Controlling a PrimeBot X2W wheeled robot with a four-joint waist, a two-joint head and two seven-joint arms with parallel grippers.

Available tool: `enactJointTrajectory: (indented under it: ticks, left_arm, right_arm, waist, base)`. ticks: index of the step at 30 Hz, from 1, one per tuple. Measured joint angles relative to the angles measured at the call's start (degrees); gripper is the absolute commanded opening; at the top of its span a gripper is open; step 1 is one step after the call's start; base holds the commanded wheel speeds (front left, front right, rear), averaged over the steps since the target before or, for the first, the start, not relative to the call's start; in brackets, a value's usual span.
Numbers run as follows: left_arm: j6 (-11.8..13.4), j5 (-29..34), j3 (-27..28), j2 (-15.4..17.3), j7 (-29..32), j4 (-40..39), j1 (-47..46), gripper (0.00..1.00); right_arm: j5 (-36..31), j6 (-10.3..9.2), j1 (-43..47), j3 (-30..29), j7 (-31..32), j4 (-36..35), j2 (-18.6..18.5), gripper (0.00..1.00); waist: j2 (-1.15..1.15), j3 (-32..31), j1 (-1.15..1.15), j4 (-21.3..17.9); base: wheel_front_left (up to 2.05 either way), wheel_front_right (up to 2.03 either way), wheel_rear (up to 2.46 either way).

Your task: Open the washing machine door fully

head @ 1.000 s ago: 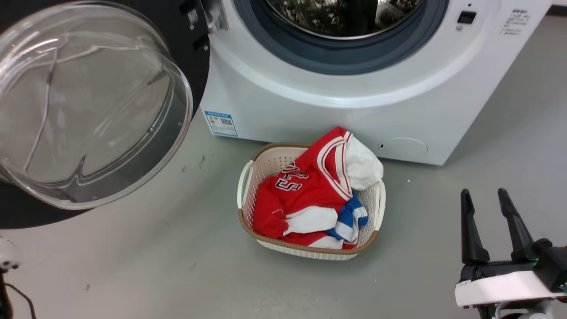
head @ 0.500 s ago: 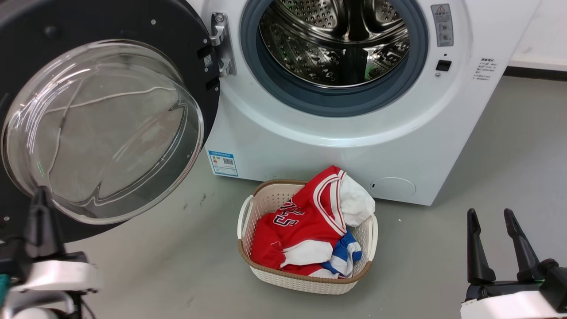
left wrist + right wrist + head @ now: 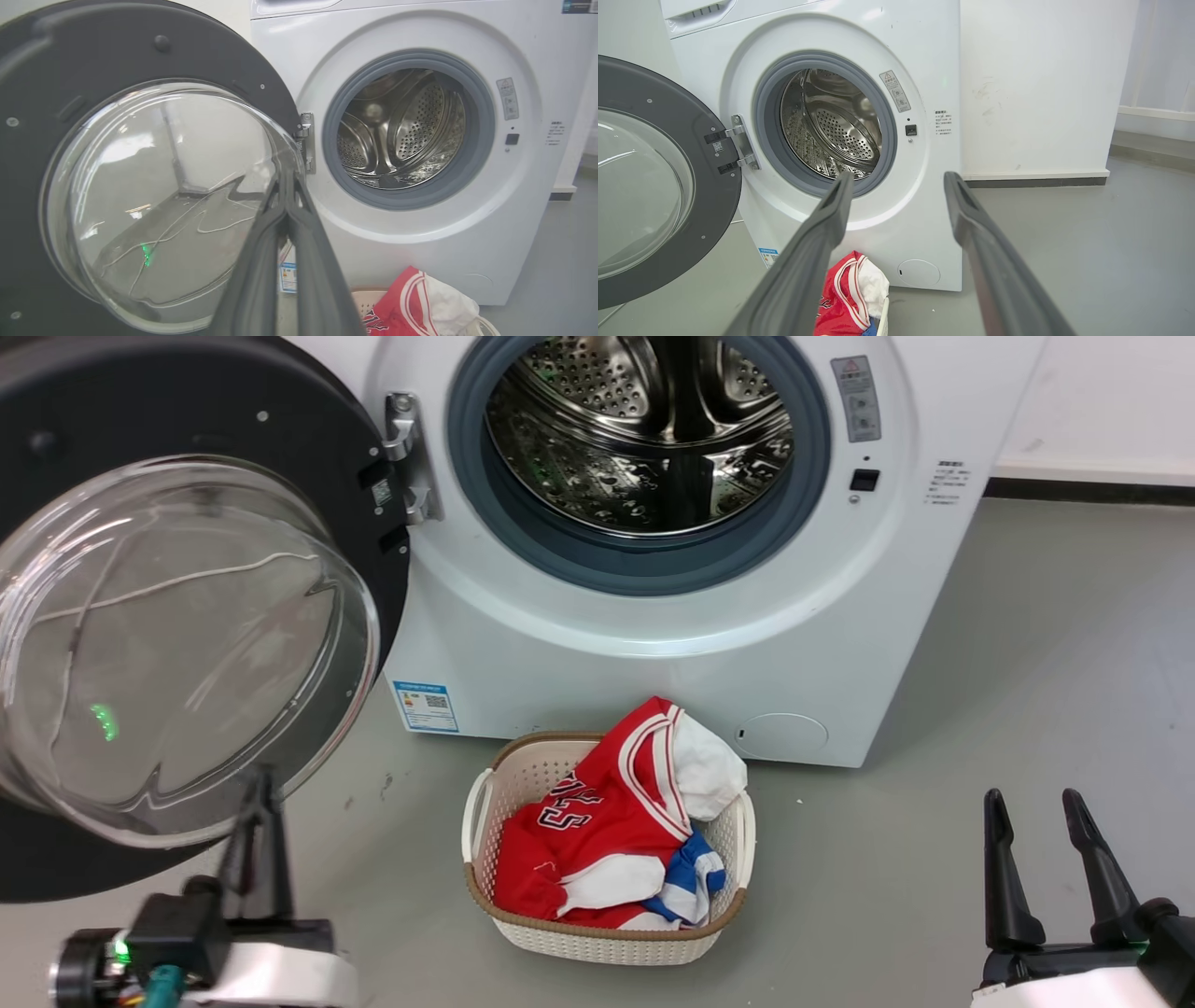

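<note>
The washing machine door (image 3: 187,392), a glossy black disc with a bulging clear glass bowl (image 3: 177,653), stands swung out to the left of the white washing machine (image 3: 653,672) on its hinge (image 3: 406,457). The steel drum (image 3: 635,439) is exposed. My left gripper (image 3: 260,784) is shut and holds nothing. It sits below the bowl's lower edge, and I cannot tell whether it touches. In the left wrist view its fingertips (image 3: 287,182) meet in front of the door (image 3: 140,46). My right gripper (image 3: 1032,800) is open and empty at the lower right, far from the door (image 3: 668,116).
A cream laundry basket (image 3: 523,751) stands on the grey floor in front of the machine, holding a red jersey (image 3: 597,812) and white and blue cloth. A white wall with a dark skirting (image 3: 1036,182) runs to the machine's right, with open floor (image 3: 1027,663) before it.
The camera has tilted up and shifted, bringing the drum into view. My left gripper has come into view at the lower left and moved right, under the glass bowl. The right gripper stays open.
</note>
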Motion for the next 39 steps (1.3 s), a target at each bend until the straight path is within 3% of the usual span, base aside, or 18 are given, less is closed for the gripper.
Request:
enactJointTrajectory:
  ticks: [10,19,20,21,22,39]
  left_arm:
    - [2.4,-0.9,-7.9,-0.4,0.0,1.8,1.7,0.00]
    - [5.0,-1.4,-9.4,-0.4,0.0,3.6,1.9,0.00]
    - [5.4,-1.2,-9.4,-0.4,0.0,3.6,2.1,0.20]
    - [5.6,-0.9,-9.6,-0.4,0.0,3.6,2.4,0.47]
    - [6.0,-0.5,-9.7,-0.4,0.0,3.7,2.6,1.00]
    - [7.0,0.1,-9.7,-0.4,0.0,3.8,2.6,1.00]
  right_arm:
    - [0.2,0.00,0.6,0.3,0.0,-0.6,0.0,1.00]
    - [0.9,0.00,1.7,0.2,0.0,-0.7,0.0,1.00]
    - [1.1,0.00,1.8,0.2,0.0,-0.6,0.0,1.00]
    - [1.1,0.00,1.9,0.2,0.0,-0.6,0.0,1.00]
    - [1.1,0.00,2.0,0.2,0.0,-0.6,0.0,1.00]
    - [1.5,0.00,2.2,-0.1,0.0,-0.5,0.0,1.00]
  waist:
    - [0.00,0.2,0.00,-2.8]
    - [0.00,0.1,0.00,-4.5]
    - [0.00,0.0,0.00,-4.6]
    - [0.00,0.0,0.00,-4.6]
    - [0.00,-0.1,0.00,-4.7]
    - [0.00,-0.1,0.00,-4.8]
  base:
    - [0.00,0.00,0.00]
    - [0.00,0.00,0.00]
    - [0.00,0.00,0.00]
    - [0.00,0.00,0.00]
    - [0.00,0.00,0.00]
    - [0.00,0.00,0.00]
